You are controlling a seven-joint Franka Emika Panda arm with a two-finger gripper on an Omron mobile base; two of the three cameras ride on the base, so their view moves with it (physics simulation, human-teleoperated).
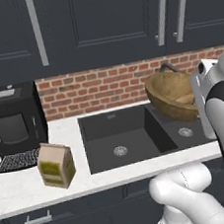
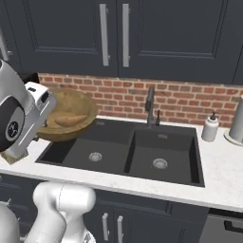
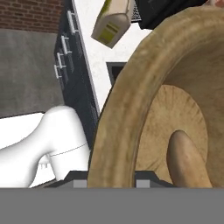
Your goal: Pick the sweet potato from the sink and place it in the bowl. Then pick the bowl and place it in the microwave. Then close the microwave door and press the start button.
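The sweet potato (image 2: 70,120) lies inside the wooden bowl (image 2: 71,107), which hangs tilted in the air above the black double-basin sink (image 2: 142,152), its open side turned toward the base cameras, held up at its near-left rim by the robot's gripper (image 2: 40,121). In the hand view the rim runs straight up from between the jaws, so they appear clamped on the bowl's wall, though the fingertips themselves are hidden. The potato's long axis runs roughly along the bowl's floor, close to the grasped rim. A paper bag (image 1: 56,164) and a small black countertop machine (image 1: 13,121) stand on the white counter (image 1: 24,187) left of the sink. The microwave is the likely next stop.
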